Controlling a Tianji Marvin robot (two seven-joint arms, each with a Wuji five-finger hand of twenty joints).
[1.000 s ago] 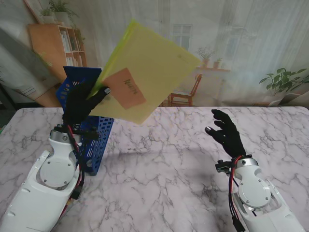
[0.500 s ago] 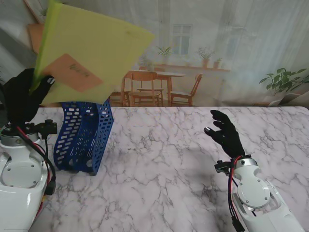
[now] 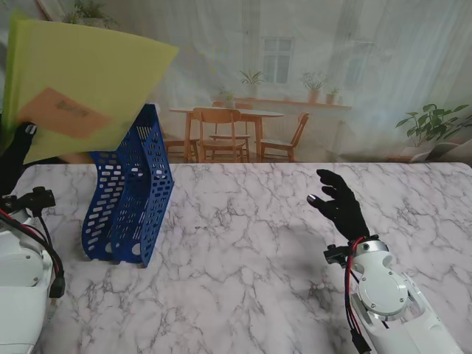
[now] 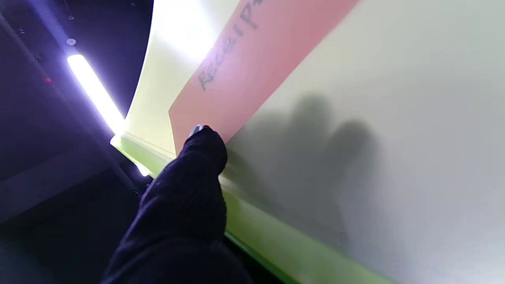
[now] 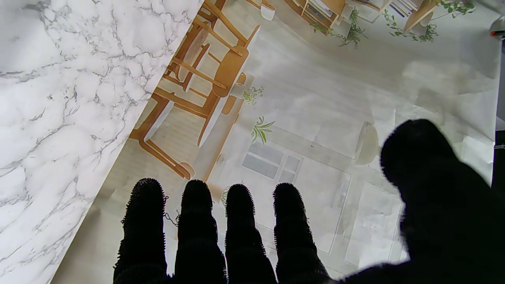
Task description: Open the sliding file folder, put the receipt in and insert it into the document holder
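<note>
Left hand (image 3: 13, 158) pinches the yellow folder (image 3: 88, 77) aloft; right hand (image 3: 338, 206) spread, holding nothing

Both forearms are cased in glossy white rounded shells with circular joint covers. Red and black cables are routed past each wrist. The left hand (image 3: 13, 158) and right hand (image 3: 338, 206) are covered in black knitted gloves.
</note>
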